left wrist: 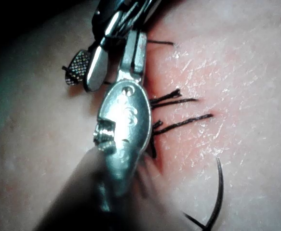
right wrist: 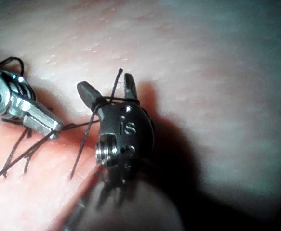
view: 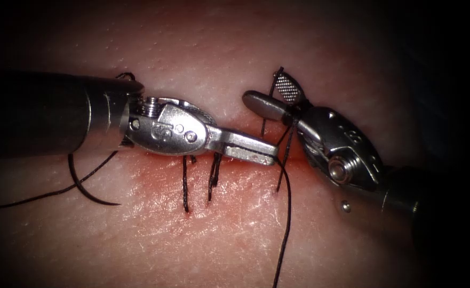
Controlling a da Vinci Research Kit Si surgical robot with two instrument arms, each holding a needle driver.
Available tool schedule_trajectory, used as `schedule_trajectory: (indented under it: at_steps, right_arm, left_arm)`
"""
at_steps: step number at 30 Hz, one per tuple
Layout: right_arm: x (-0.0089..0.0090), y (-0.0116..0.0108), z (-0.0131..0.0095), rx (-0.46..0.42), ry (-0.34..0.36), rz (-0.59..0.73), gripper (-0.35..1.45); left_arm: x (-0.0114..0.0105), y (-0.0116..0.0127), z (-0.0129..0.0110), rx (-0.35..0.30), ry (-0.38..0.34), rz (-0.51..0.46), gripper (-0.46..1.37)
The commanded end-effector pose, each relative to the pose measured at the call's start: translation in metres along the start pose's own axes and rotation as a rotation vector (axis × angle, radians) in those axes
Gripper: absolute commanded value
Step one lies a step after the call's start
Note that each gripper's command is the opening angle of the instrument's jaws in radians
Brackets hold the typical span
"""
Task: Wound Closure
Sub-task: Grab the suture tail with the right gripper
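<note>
My left tool (view: 269, 156) comes in from the left along the cut (view: 293, 156), its jaws shut on the black thread (view: 287, 213) at their tip. From there one strand drops toward the near edge; another runs to my right tool (view: 262, 88). The right tool's jaws stand open with the thread's short end between them, and the thread is looped around their base (right wrist: 112, 100). The curved needle (view: 93, 196) lies free on the tissue (view: 218, 234) near the cut's left end, under the left shaft, held by neither tool. It also appears beside the left tool in the left wrist view (left wrist: 219, 192).
Two placed stitches (view: 185, 184) with short dark thread ends (view: 212, 178) cross the cut under the left tool's jaws. Red fluid (view: 154, 170) stains the tissue along the cut. A long thread tail (view: 26, 200) trails off to the left.
</note>
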Motion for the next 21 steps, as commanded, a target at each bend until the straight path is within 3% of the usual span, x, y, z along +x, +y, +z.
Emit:
schedule_trajectory:
  at_steps: [1,7,8,9,12,21]
  right_arm:
    - [0.0,-0.0001,0.0001,0.005,-0.001,0.001,1.18]
    - [-0.0001,-0.0005,0.0005,0.016,-0.003,0.001,1.04]
    - [-0.0001,-0.0006,0.0005,0.027,-0.006,0.002,0.9]
    - [-0.0001,-0.0007,0.0005,0.036,-0.008,0.002,0.63]
    - [-0.0002,-0.0009,0.0004,0.076,-0.019,0.002,-0.35]
    - [-0.0003,-0.0019,-0.0004,0.095,-0.021,-0.008,-0.35]
  left_arm:
    - [-0.0001,-0.0001,-0.0001,-0.009,0.001,0.0,-0.35]
    - [-0.0004,-0.0003,-0.0002,-0.009,0.001,-0.006,-0.35]
    - [-0.0004,-0.0003,-0.0002,-0.009,0.001,-0.006,-0.35]
    - [-0.0005,-0.0003,-0.0003,-0.009,0.001,-0.006,-0.35]
    - [-0.0005,-0.0003,-0.0003,-0.009,0.001,-0.005,-0.35]
    - [-0.0006,-0.0002,-0.0003,-0.009,0.0,-0.004,-0.35]
